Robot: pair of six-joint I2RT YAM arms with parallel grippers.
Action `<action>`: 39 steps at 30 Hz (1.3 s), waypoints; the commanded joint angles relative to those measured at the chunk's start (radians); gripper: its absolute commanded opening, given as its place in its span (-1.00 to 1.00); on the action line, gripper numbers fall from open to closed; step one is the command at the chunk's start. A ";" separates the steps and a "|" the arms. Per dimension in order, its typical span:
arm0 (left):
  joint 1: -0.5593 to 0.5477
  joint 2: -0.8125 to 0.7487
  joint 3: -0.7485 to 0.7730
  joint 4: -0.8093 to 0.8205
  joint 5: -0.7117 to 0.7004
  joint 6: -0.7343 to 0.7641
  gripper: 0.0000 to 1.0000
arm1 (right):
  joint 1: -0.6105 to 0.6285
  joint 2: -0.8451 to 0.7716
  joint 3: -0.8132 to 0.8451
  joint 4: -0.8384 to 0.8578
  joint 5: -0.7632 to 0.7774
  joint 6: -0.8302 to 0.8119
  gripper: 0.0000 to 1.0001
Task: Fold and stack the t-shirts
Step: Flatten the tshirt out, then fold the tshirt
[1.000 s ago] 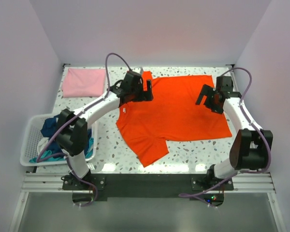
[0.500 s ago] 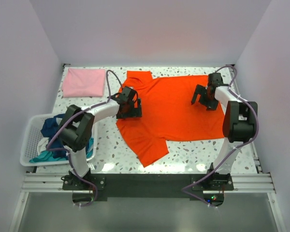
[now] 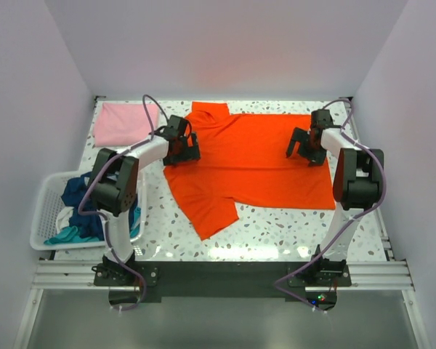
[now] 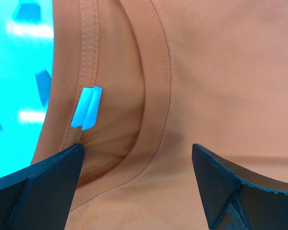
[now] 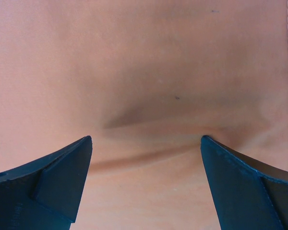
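Note:
A bright orange-red t-shirt (image 3: pixel 251 163) lies spread out on the speckled table, its collar to the left. My left gripper (image 3: pixel 183 149) is down on the collar end. In the left wrist view it stands open (image 4: pixel 137 151) over the ribbed collar (image 4: pixel 156 96), close to a small label (image 4: pixel 86 108). My right gripper (image 3: pixel 302 153) rests on the shirt's far right part. The right wrist view shows it open (image 5: pixel 146 140), with its fingertips (image 5: pixel 72 163) pressed on creased cloth. A folded pale pink t-shirt (image 3: pixel 123 123) lies at the back left. Dark blue and teal t-shirts (image 3: pixel 80 207) fill the basket.
A white slatted basket (image 3: pixel 45 207) stands at the left table edge beside the left arm. Walls close in the table at the back and both sides. Bare speckled tabletop (image 3: pixel 291 225) shows in front of the orange-red shirt.
The left gripper has moved left and nearer along the shirt's collar side. The orange-red shirt has slid left with it and lies flatter. The right gripper has shifted slightly left.

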 commanded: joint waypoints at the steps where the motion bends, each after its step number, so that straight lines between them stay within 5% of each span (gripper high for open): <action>1: 0.039 0.102 0.073 -0.074 -0.006 0.079 1.00 | 0.000 -0.014 0.008 0.021 -0.044 0.010 0.97; 11: 0.056 0.039 0.225 -0.100 0.080 0.119 1.00 | 0.002 -0.124 0.048 -0.043 -0.035 -0.012 0.98; 18: -0.037 -0.277 -0.053 -0.074 0.030 0.042 1.00 | 0.002 -0.438 -0.129 -0.023 0.034 0.074 0.97; 28: -0.356 -0.720 -0.560 -0.077 -0.016 -0.278 1.00 | -0.003 -0.802 -0.446 -0.043 0.109 0.174 0.97; 34: -0.465 -0.739 -0.689 -0.042 -0.024 -0.413 0.99 | -0.003 -0.833 -0.478 -0.072 0.104 0.155 0.98; 39: -0.494 -0.696 -0.683 -0.031 -0.049 -0.435 0.65 | -0.003 -0.836 -0.502 -0.070 0.104 0.143 0.98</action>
